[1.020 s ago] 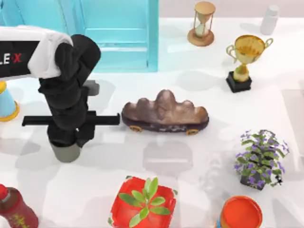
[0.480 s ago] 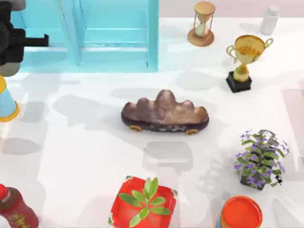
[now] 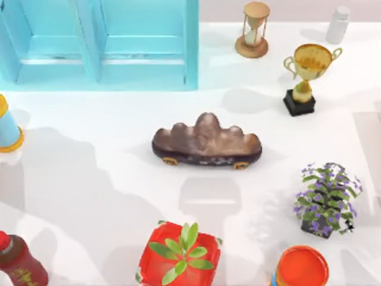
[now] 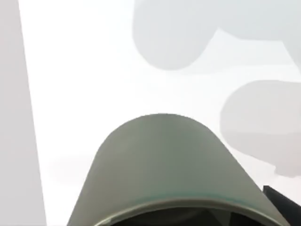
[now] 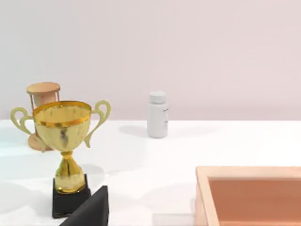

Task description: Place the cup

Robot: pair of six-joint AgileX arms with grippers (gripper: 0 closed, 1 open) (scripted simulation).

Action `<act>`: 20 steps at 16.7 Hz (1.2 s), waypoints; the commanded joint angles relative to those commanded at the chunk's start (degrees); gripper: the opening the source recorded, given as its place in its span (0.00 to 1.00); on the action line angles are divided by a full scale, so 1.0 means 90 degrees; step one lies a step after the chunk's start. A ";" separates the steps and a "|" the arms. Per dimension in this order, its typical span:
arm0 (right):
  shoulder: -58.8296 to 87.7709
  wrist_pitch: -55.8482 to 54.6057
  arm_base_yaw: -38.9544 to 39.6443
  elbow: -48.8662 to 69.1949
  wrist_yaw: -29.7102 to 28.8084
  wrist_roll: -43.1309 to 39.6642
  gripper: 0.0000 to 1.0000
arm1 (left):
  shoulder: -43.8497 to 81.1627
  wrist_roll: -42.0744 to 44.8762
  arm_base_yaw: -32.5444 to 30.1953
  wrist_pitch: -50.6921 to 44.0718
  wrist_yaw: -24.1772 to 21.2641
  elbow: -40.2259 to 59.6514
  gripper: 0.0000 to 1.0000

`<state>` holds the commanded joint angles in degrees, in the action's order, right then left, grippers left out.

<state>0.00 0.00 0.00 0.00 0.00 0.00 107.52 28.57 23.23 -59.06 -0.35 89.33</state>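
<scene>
The cup (image 4: 162, 165) is olive-grey and plain, and it looms close in the left wrist view, hanging over bare white table. My left gripper (image 4: 169, 220) is shut on it, with a dark finger (image 4: 282, 205) showing beside the cup's wall. The cup's rim and inside are partly in view. A dark part of my right gripper (image 5: 89, 209) shows in the right wrist view, parked near the gold trophy (image 5: 66, 141).
A blue cabinet (image 3: 119, 44) stands at the back left, a wheeled rock (image 3: 206, 143) mid-table. Hourglass (image 3: 255, 30), trophy (image 3: 306, 74) and white bottle (image 3: 338, 24) are back right. Purple plant (image 3: 326, 199), red pot (image 3: 180, 253), orange jar (image 3: 301, 267), cone cup (image 3: 7, 128), red bottle (image 3: 18, 262) ring the front.
My left arm carried the cup from the table's left middle up toward the back left corner, then passed out of the top view.
</scene>
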 joint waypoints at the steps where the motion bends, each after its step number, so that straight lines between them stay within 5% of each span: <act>1: 0.0000 0.0000 0.0000 0.0000 0.0000 0.0000 1.00 | 0.0076 0.0149 0.0189 -0.0201 -0.0059 -0.0013 0.00; 10: 0.0000 0.0000 0.0000 0.0000 0.0000 0.0000 1.00 | 0.0348 0.0118 0.0509 -0.0886 -0.0387 -0.0108 0.00; 20: 0.0000 0.0000 0.0000 0.0000 0.0000 0.0000 1.00 | 0.0793 0.0437 0.0833 0.0100 -0.0242 -0.0986 0.00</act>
<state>0.00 0.00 0.00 0.00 0.00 0.00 114.66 32.50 30.72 -58.15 -2.53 80.46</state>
